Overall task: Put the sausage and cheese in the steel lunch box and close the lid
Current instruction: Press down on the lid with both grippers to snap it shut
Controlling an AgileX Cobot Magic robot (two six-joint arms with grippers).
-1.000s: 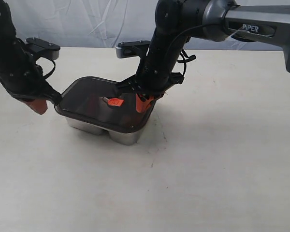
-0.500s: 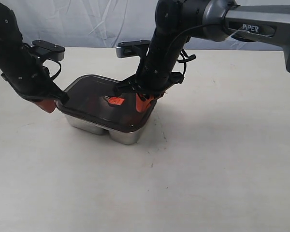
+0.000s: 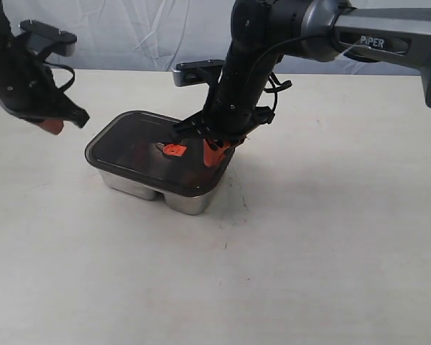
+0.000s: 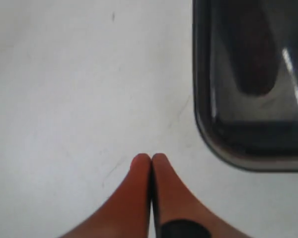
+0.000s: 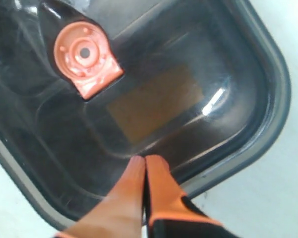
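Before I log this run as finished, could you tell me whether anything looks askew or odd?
Nothing stands out. The lid sits level on the steel lunch box, covering every visible edge. The right gripper, shut, appears to rest its tips on the lid; the left gripper, shut, is clear of it.

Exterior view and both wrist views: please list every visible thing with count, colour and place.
steel lunch box: one, silver, on the table, left of centre.
lid: one, dark translucent, on the steel lunch box.
valve: one, orange-red, lid's centre.
table: one, off-white, under everything.
cloth backdrop: one, white, behind the table.
left end effector: one, orange tips, shut, above the table, left of the box.
right end effector: one, orange tips, shut, at the lid's right end.
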